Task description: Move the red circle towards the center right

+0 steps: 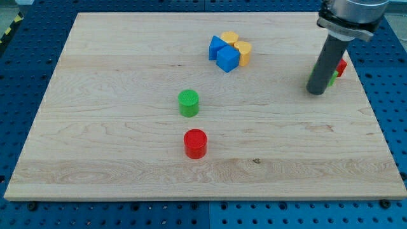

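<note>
The red circle [195, 143] sits on the wooden board, below the middle. My tip [316, 91] rests on the board at the view's right, far to the right of and above the red circle. A green circle [188, 102] stands just above the red circle, a little to its left.
Two blue blocks [224, 54] and two yellow blocks [238, 48] cluster near the top middle. A red block [341, 67] and a green block [332, 78] lie half hidden behind the rod at the right. The board's right edge [375, 114] is close to the tip.
</note>
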You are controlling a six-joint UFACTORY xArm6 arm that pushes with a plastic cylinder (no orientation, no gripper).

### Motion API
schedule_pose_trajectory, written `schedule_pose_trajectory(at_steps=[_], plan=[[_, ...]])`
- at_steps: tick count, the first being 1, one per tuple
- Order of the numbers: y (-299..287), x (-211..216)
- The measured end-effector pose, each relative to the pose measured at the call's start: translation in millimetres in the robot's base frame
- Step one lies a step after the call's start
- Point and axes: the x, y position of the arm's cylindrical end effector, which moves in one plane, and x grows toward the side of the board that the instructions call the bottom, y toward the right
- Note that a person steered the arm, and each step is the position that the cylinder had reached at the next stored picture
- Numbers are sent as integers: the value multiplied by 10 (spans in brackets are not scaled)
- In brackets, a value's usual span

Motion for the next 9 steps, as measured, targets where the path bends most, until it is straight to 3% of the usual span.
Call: schedule_pose_trajectory(at_steps=[1, 2, 3, 6, 7, 9], plan=[[-1, 0], [-604, 254], [-1250, 758], [-2153, 1903], [-2695, 1564], [-2649, 1341]])
